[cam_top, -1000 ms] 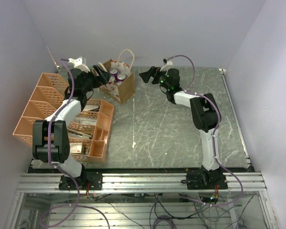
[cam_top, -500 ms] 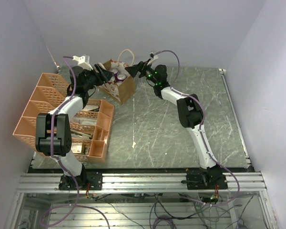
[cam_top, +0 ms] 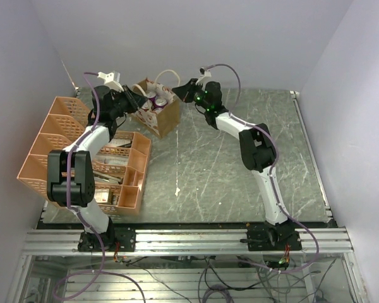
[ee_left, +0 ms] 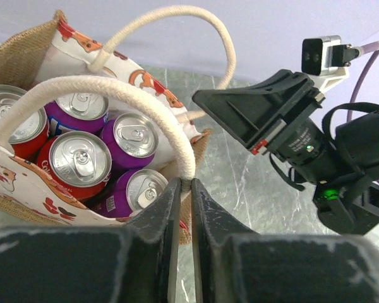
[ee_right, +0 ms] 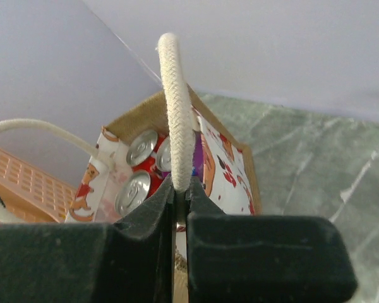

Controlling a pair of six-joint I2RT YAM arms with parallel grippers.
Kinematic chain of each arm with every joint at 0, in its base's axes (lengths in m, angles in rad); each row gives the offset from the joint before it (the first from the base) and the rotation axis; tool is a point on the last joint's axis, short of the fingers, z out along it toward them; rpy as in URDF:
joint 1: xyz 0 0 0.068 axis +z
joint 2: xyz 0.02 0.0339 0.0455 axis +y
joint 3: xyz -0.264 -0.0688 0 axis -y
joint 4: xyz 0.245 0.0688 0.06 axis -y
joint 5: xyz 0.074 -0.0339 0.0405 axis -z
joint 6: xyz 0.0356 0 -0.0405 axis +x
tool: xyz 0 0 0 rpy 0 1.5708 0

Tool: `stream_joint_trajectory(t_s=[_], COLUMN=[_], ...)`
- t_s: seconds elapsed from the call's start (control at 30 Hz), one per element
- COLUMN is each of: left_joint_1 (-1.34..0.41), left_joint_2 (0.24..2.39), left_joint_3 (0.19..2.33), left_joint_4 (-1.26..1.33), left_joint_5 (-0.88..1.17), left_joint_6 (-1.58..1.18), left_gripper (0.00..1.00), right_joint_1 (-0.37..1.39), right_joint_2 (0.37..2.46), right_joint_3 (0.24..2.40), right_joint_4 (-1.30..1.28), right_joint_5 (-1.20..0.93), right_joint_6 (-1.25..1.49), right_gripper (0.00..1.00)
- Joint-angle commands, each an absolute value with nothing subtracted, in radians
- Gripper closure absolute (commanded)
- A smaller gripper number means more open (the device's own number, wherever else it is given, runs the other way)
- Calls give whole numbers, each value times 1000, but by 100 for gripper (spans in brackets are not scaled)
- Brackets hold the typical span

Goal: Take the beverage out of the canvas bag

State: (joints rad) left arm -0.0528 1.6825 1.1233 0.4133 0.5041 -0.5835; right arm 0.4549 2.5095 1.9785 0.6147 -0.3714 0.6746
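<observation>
The left claw (ee_left: 184,187) clamps one rope handle (ee_left: 114,87) of the canvas bag (ee_left: 12,58) ahead; the right claw (ee_right: 180,194) clamps the other handle (ee_right: 175,101).

In your top view, the canvas bag (cam_top: 159,115) at 11 o'clock is tan-brown. Its side panels are white with a red and orange print. The rope handle (ee_right: 177,107) at 12 o'clock in your right wrist view is cream, with a braided weave. The cans (ee_left: 76,161) are red and purple, all with silver tops. At 9 o'clock from above, the tray organizer (cam_top: 63,136) is orange with lattice walls. Your table (cam_top: 227,170) is dark grey-green, veined in white. The walls (cam_top: 196,38) are pale lilac. The left gripper (ee_left: 184,189) and right gripper (ee_right: 180,199) are black.
</observation>
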Motion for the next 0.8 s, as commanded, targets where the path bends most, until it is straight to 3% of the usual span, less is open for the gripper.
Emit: stream_joint_trajectory(t_s=[0.0, 0.1, 0.63, 0.77], left_joint_1=[-47, -48, -111, -229], left_joint_2=[1618, 1599, 1436, 1400], left_joint_3=[1167, 1161, 1153, 1214], left_joint_4=[419, 428, 233, 19], left_joint_5=[565, 590, 581, 485], left_joint_6=[-579, -601, -470, -320], left_gripper=[85, 93, 93, 93], right_joint_1=[454, 454, 487, 525], right_joint_2=[2343, 2263, 1724, 1628], right_joint_3=[1834, 1742, 1132, 1075], right_joint_4=[590, 578, 446, 360], right_joint_5=[-376, -369, -304, -266], right_joint_6=[668, 669, 600, 564], right_gripper=[100, 100, 100, 100])
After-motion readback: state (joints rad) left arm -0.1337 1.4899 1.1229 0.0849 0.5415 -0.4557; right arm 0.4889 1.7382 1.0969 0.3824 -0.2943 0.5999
